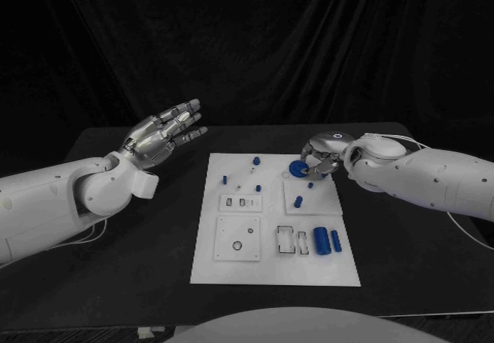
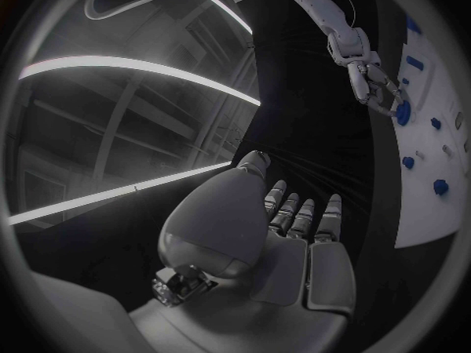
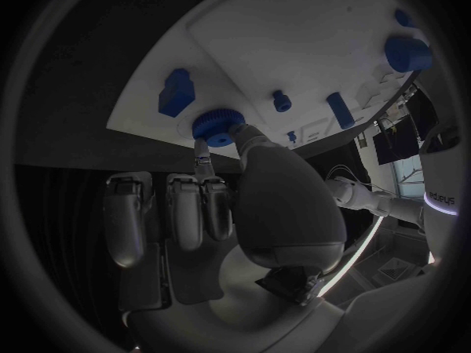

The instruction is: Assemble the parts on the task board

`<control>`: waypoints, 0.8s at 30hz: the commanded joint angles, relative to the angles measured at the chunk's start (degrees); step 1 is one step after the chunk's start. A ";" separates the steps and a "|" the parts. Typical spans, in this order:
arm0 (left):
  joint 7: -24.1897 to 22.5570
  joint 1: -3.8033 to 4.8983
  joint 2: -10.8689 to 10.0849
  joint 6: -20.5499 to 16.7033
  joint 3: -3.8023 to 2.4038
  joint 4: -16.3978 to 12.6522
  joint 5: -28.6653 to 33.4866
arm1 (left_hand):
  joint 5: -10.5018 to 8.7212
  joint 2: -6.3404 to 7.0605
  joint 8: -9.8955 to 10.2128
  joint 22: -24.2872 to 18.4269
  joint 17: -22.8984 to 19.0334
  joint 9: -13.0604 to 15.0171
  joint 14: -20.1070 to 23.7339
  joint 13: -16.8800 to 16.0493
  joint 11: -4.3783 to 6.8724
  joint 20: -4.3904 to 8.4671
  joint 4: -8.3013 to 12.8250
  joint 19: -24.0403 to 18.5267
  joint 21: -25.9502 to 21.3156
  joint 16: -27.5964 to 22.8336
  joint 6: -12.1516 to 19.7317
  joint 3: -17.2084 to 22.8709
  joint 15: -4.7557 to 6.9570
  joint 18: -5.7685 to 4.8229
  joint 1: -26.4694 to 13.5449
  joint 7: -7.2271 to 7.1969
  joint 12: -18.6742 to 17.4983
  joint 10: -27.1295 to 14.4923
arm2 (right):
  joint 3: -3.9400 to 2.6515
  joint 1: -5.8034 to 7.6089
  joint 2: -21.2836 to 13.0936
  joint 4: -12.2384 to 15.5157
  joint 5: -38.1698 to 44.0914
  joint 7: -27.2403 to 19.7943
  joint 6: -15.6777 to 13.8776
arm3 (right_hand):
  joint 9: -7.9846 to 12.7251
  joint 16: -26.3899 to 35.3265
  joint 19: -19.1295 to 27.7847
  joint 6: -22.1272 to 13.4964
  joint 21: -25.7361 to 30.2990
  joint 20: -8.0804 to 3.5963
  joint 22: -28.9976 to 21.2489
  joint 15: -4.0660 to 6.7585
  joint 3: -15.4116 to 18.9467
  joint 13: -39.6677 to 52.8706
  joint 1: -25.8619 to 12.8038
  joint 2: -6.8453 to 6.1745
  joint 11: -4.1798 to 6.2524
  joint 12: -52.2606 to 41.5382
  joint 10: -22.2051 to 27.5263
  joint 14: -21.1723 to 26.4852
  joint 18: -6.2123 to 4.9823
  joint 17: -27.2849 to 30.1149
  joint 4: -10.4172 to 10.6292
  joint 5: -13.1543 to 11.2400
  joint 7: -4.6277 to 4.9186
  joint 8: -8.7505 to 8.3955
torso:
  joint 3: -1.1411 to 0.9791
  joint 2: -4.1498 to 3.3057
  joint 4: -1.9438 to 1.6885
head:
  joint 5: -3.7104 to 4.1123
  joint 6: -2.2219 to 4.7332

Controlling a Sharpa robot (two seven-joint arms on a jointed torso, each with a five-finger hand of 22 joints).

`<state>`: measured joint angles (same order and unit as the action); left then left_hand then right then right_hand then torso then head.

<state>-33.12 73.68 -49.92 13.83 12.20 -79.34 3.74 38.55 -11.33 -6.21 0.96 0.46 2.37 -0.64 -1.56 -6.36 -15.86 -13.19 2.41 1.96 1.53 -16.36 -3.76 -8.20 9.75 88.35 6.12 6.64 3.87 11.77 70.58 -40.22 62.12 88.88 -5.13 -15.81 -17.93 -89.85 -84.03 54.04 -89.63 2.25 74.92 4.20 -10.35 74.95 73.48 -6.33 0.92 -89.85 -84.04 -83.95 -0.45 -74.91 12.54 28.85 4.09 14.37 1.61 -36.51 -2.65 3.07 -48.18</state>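
One ridged blue gear (image 3: pixel 218 124) pinched by the silver right hand (image 1: pixel 321 158).

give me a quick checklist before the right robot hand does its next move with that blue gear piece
1. Right robot hand on the round blue toothed gear: ok, thumb and a finger pinch it at its rim.
2. Gear seated on the white rectangular task board: no, the fingers hold it; cannot tell whether its base is clear of the board.
3. Left robot hand out of the way: ok, raised off the board, fingers spread, holding nothing.
4. Nearby small blue block free of the fingers: ok, it stands apart from the gear.
5. Two blue cylinders undisturbed: ok, lying side by side near the board's front right.
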 commanded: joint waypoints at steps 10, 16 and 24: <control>-0.08 -0.10 0.05 0.78 -0.07 0.08 0.16 | 0.31 0.17 -0.48 -0.05 0.02 0.12 0.11 0.02 0.38 -0.13 0.05 -0.32 -0.32 0.02 -0.30 0.43 0.42 0.61 -0.52 0.57 0.18 -0.12 | -0.01 0.13 -1.23 3.06 0.38 -0.11 -4.63 | -4.74 -0.15 -5.97 -0.47 -0.37 -0.18 15.08 0.08 -0.54 15.05 0.01 -0.06 0.02 -0.15 -5.96 -6.05 0.45 -15.09 0.16 1.13 -0.05 -0.27 | 0.00 -0.02 -0.02 | -0.33 -0.48; -0.02 -0.12 0.14 0.87 -0.07 0.16 0.16 | 0.31 0.17 -0.48 -0.05 0.02 0.12 0.11 0.02 0.38 -0.13 0.05 -0.32 -0.32 0.02 -0.30 0.43 0.42 0.61 -0.52 0.57 0.18 -0.12 | -0.02 0.72 -1.25 4.26 0.38 -0.20 -5.60 | -4.76 -0.15 -5.97 -0.47 -0.37 -0.17 15.08 0.07 -0.54 15.05 -0.03 -0.07 0.01 -0.15 -5.96 -6.05 0.45 -15.09 0.19 1.16 -0.04 -0.26 | -0.01 0.00 -0.01 | -0.34 -0.56; 0.07 -0.16 0.22 0.97 -0.07 0.30 0.16 | 0.30 0.20 -0.60 -0.05 0.02 0.15 0.10 0.02 0.36 -0.11 0.08 -0.34 -0.33 0.02 -0.55 0.46 0.45 0.61 -0.53 0.68 0.22 -0.11 | -0.02 1.43 0.24 5.51 0.38 -0.52 -5.98 | -4.78 -0.15 -5.97 -0.52 -0.37 -0.15 15.08 0.05 -0.53 15.05 -0.11 -0.16 -0.02 -0.15 -5.96 -6.05 0.45 -15.09 0.24 1.20 0.03 -0.27 | 0.05 0.04 0.02 | -0.33 -0.64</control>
<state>-32.55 73.61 -49.83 14.02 12.19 -79.00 3.74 38.55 -11.33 -6.50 0.96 0.46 2.43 -0.64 -1.56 -6.36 -15.86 -13.03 2.41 1.96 1.54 -16.69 -3.59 -8.20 9.74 88.35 6.46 6.64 3.87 11.78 71.87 -40.33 67.41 88.91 -5.36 -20.27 -20.16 -89.85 -84.03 53.71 -89.63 2.25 74.90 4.20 -10.61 74.93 73.45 -6.36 0.92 -89.85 -84.04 -83.95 -0.45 -74.91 12.81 29.73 4.41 14.16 1.63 -36.49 -2.64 2.72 -48.81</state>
